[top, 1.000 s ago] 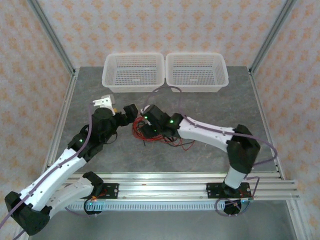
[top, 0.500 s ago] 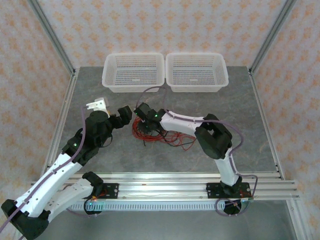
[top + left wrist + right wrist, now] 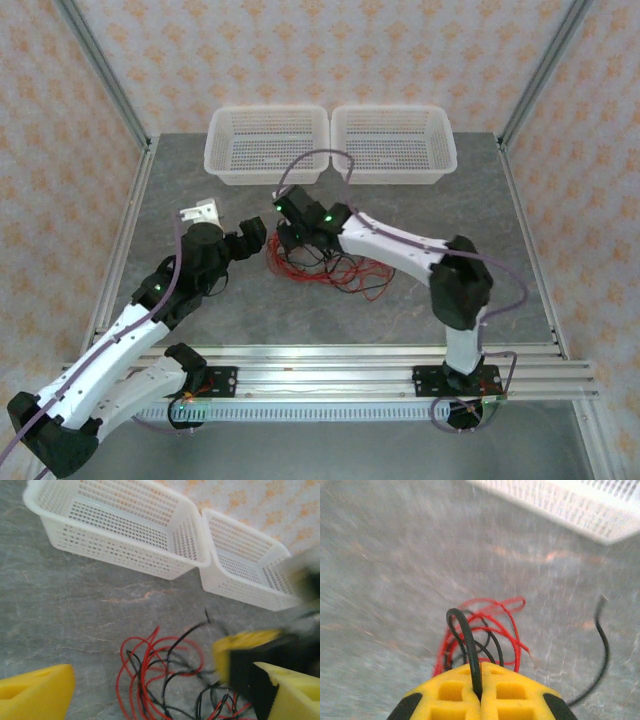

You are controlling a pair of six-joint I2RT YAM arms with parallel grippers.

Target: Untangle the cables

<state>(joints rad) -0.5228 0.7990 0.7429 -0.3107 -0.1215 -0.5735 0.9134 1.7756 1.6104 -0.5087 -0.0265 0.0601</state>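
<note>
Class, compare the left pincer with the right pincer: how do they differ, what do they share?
The left pincer stands open; the right pincer is shut. The left pincer holds nothing; the right pincer clamps a black cable. Both have yellow fingers and face the cable tangle.

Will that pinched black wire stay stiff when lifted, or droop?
Probably droops: the black wire curls in a loose loop above the right arm's jaws. Likely light, being so thin. May drag the tangled red wires along.

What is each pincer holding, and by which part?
The right pincer pinches a black cable at a bend of its loop; the left pincer is open, holding nothing.
</note>
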